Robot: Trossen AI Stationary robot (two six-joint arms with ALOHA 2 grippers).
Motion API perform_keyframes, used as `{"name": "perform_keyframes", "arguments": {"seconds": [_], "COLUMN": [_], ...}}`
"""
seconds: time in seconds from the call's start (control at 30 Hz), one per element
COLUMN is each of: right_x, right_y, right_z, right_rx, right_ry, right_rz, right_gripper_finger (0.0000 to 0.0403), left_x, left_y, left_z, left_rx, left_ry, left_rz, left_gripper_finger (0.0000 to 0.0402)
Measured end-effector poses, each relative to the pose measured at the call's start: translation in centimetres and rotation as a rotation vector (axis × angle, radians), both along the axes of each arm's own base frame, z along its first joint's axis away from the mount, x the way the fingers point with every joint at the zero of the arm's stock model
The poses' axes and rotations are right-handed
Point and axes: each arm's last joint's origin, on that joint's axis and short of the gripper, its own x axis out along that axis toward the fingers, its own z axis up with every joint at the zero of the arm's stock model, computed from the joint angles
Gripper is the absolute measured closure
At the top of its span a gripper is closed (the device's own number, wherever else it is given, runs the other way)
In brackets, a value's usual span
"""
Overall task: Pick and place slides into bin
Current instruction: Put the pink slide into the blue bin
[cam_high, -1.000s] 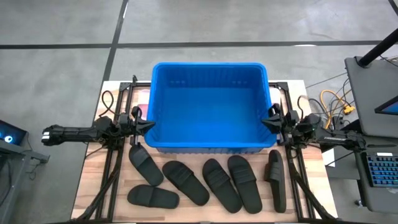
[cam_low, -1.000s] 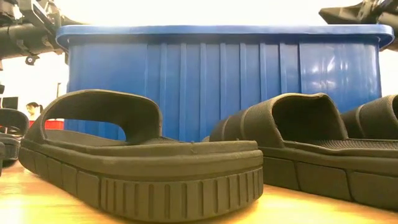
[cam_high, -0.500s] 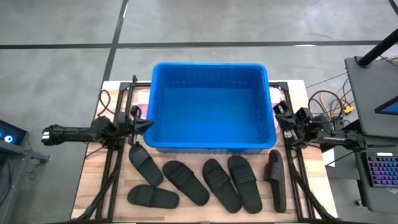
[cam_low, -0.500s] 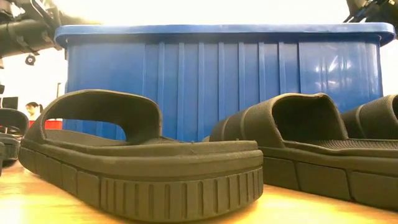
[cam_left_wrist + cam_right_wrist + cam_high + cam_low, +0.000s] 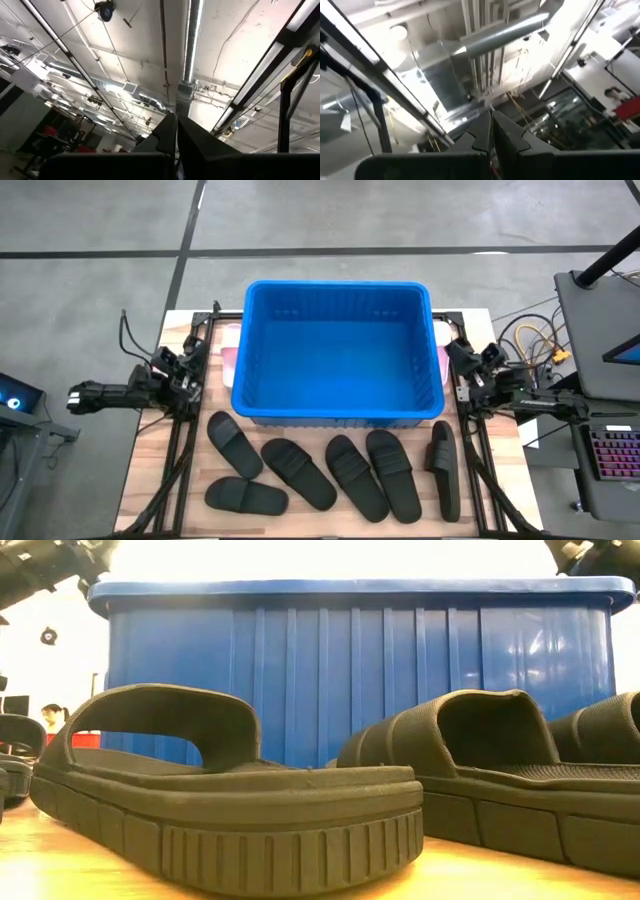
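Note:
The blue bin (image 5: pixel 338 350) stands in the middle of the table and fills the back of the low view (image 5: pixel 360 670). Several black slides lie in a row in front of it, from one at the left (image 5: pixel 234 446) to one at the right (image 5: pixel 444 468), the rightmost on its side and the others on their soles; two loom close in the low view (image 5: pixel 230 790). Pale pink slides peek out beside the bin's left wall (image 5: pixel 229 356) and right wall (image 5: pixel 440 340). My left gripper (image 5: pixel 192 352) is shut and empty, left of the bin, pointing upward. My right gripper (image 5: pixel 455 352) is shut and empty, right of the bin, also pointing upward.
Black frame rails run along both sides of the table (image 5: pixel 180 450). A laptop and cables (image 5: pixel 600 330) sit beyond the right edge. Bare wood shows near the front edge (image 5: pixel 160 490). Both wrist views show the ceiling and parts of the room past the shut fingers.
Both grippers have drawn away from the bin's near corners: the left toward the table's left edge, the right toward the right and far side. Both have tipped upward. The bin and the slides stay put.

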Motion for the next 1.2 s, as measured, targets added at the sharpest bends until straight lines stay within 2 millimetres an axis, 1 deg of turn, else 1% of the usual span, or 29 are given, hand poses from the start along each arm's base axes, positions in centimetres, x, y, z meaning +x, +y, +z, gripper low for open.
{"name": "perform_keyframes", "arguments": {"seconds": [0.07,0.1,0.23,0.3,0.33,0.43,0.5,0.53,0.6,0.67,0.8,0.9,1.0,1.1,1.2], "right_x": [0.0,0.2,0.9,1.0,0.9,0.4,0.0,-0.2,-0.8,-1.3,-2.2,-2.6,-2.8,-2.5,-2.2], "right_y": [-0.2,-0.3,-0.4,-0.5,-0.5,-0.5,-0.7,-0.8,-1.0,-1.2,-1.3,-1.3,-1.3,-1.4,-1.4], "right_z": [0.2,0.4,1.8,3.1,4.0,7.2,9.1,9.8,11.0,11.5,12.4,13.1,13.7,14.1,14.2], "right_rx": [0.051,0.077,0.118,0.12,0.106,0.042,0.069,0.109,0.184,0.241,0.335,0.462,0.58,0.657,0.7], "right_ry": [0.021,0.059,0.333,0.435,0.458,0.475,0.476,0.494,0.555,0.652,0.772,0.742,0.672,0.61,0.58], "right_rz": [-0.038,-0.052,-0.086,-0.102,-0.116,-0.201,-0.284,-0.329,-0.433,-0.518,-0.561,-0.55,-0.544,-0.517,-0.498], "right_gripper_finger": [0.0391,0.0388,0.0355,0.0331,0.0318,0.0277,0.0251,0.0239,0.0216,0.0197,0.0168,0.0158,0.0159,0.0165,0.017], "left_x": [0.1,0.1,0.3,0.4,0.5,0.5,0.5,0.5,0.4,0.4,0.4,0.4,0.2,-0.1,-0.3], "left_y": [0.0,0.0,0.1,0.1,0.1,0.1,0.2,0.2,0.3,0.3,0.3,0.3,0.3,0.3,0.3], "left_z": [0.0,0.0,-0.1,-0.2,-0.2,-0.2,-0.2,-0.3,-0.3,-0.3,-0.3,-0.2,0.1,0.3,1.1], "left_rx": [0.0,0.0,-0.021,-0.022,-0.021,-0.021,-0.038,-0.051,-0.069,-0.072,-0.085,-0.124,-0.173,-0.182,-0.174], "left_ry": [0.008,0.01,0.023,0.035,0.037,0.04,0.04,0.04,0.039,0.04,0.036,0.008,-0.053,-0.094,-0.12], "left_rz": [0.0,0.0,0.021,0.022,0.022,0.023,0.04,0.054,0.073,0.085,0.087,0.045,-0.008,-0.022,-0.021], "left_gripper_finger": [0.0402,0.0402,0.0402,0.0402,0.0402,0.0401,0.0399,0.0394,0.0377,0.0352,0.0286,0.0241,0.021,0.0196,0.0194]}}
